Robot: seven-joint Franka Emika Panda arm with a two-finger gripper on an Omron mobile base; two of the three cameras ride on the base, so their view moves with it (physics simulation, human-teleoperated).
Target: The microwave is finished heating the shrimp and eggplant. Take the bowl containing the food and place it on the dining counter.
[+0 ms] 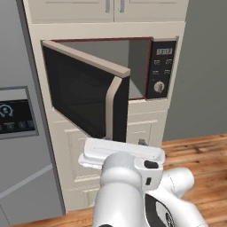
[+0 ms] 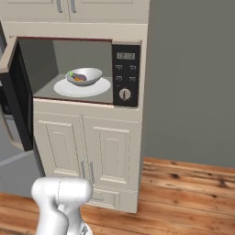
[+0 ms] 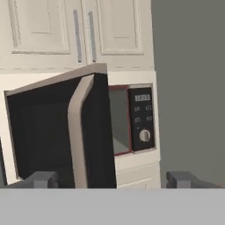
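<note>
Microwave (image 2: 73, 69) door (image 3: 66, 132) hanging open
Fingers (image 3: 44, 179) spread wide, gripping nothing; door handle (image 3: 79, 132) sits between them, just ahead.

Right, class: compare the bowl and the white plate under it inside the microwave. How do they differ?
The bowl is grey with raised sides; the plate is white and flat. The bowl is smaller and sits on the plate, which spreads wider around it. The bowl holds the eggplant and shrimp; the plate carries only the bowl. Both are round.
</note>
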